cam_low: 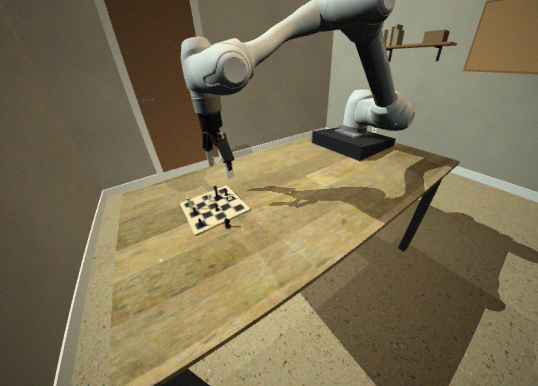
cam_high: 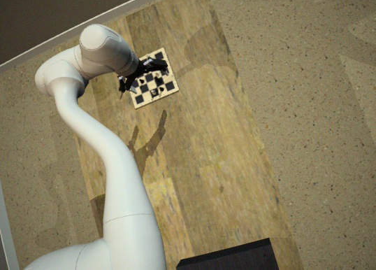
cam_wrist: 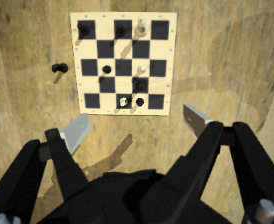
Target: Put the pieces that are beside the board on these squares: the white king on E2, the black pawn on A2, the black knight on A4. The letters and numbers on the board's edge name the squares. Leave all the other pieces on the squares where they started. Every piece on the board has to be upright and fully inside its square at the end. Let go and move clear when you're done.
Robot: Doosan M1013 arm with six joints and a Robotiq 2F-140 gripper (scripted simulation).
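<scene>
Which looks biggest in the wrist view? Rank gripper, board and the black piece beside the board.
1. Gripper, open, though it is nearest the camera, so its true rank is unsure.
2. Board.
3. Black piece.

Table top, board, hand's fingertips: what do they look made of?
Table top: wood planks, matte, visible grain. Board: cream with black squares, flat finish; wood or card, unclear. Hand is black, probably plastic or coated metal; fingertips look like light grey metal.
</scene>
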